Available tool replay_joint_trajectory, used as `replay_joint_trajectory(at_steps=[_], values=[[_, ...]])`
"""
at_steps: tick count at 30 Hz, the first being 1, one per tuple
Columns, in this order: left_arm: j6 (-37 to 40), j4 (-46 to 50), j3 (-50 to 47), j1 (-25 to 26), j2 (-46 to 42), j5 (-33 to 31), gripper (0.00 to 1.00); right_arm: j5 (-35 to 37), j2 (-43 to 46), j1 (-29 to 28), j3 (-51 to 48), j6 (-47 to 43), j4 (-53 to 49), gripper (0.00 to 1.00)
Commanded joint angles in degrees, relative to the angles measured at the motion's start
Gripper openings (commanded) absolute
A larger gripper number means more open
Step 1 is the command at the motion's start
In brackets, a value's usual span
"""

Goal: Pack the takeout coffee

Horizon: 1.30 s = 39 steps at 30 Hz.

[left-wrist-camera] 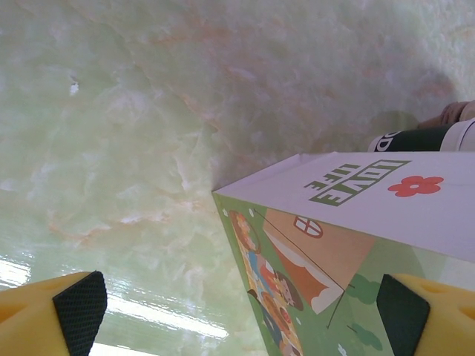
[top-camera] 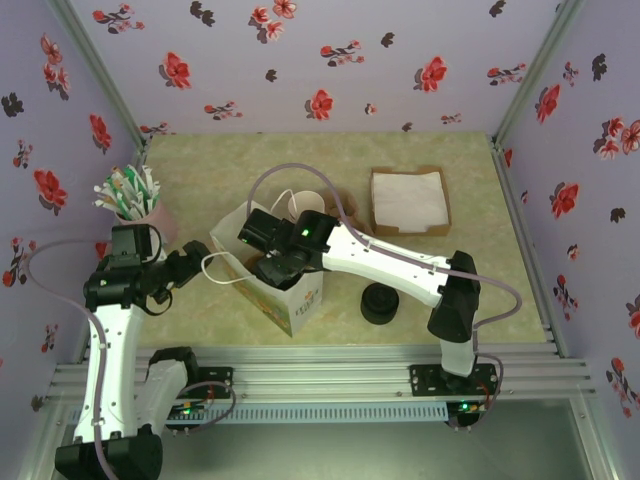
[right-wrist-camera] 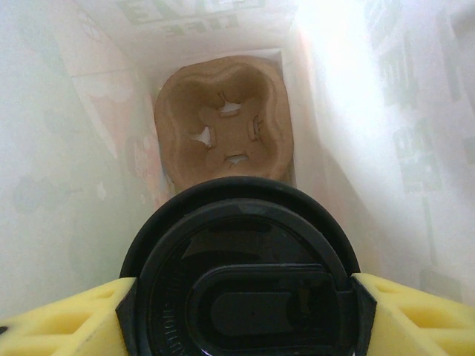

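Coffee (right-wrist-camera: 241, 282), black lid up, clamped between the right gripper (right-wrist-camera: 241, 315) fingers inside the bag (top-camera: 296, 300), above the cardboard carrier (right-wrist-camera: 223, 122) at the bag's bottom. Left gripper (left-wrist-camera: 241, 311) jaws wide apart, empty, just beside bag's printed side, over table (left-wrist-camera: 133, 111).

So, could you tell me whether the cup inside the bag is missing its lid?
No, a round black lid sits on the cup inside the bag.
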<state>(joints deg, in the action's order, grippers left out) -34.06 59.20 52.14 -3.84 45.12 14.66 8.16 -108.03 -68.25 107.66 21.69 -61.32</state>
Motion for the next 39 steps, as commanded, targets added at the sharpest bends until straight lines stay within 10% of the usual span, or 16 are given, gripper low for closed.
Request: replay_joint_trajectory(at_steps=[1, 39], values=[[1.5, 0.1, 0.3, -0.5, -0.3, 1.5, 0.96, -0.1, -0.3, 0.3, -0.1, 1.8, -1.5, 0.68], [2.1, -0.3, 0.2, -0.4, 0.0, 3.4, 0.99, -0.6, -0.2, 0.3, -2.0, 2.5, -0.6, 0.69]])
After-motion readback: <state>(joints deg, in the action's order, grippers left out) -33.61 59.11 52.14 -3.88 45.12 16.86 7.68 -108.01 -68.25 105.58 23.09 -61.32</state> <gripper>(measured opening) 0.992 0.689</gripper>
